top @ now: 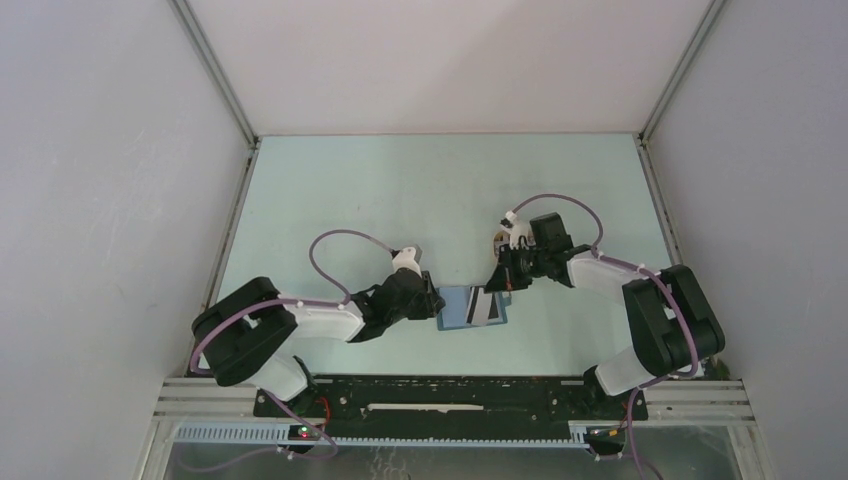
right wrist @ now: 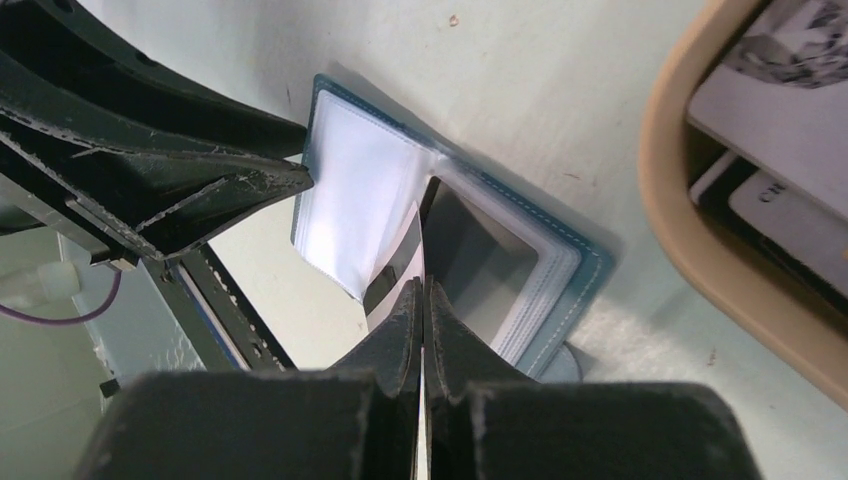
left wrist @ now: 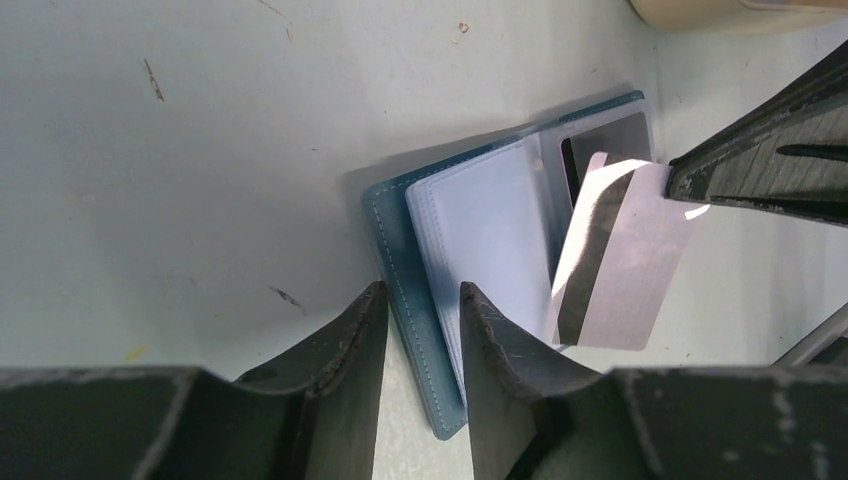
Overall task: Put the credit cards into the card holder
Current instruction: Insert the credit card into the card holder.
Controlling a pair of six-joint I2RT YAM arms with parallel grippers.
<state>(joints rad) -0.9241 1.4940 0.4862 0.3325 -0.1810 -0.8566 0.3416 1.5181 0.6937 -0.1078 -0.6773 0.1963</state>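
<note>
The card holder (top: pixel 460 310) is a teal wallet lying open on the table, its clear pockets (left wrist: pixel 480 225) facing up. My left gripper (left wrist: pixel 420 305) is open, its jaws partly apart on either side of the wallet's left cover edge (left wrist: pixel 400 250). My right gripper (right wrist: pixel 423 290) is shut on a whitish credit card (left wrist: pixel 625 270) with a dark stripe. It holds the card tilted over the wallet's right half, with the card's lower edge at the pockets (right wrist: pixel 350 190). More credit cards (right wrist: pixel 780 120) lie in the beige tray.
The beige oval tray (right wrist: pixel 680 210) stands just beyond the wallet, mostly hidden under the right arm (top: pixel 560 255) in the top view. The enclosure's white walls ring the pale green table (top: pixel 400 190). The black base rail (top: pixel 450 395) runs along the near edge.
</note>
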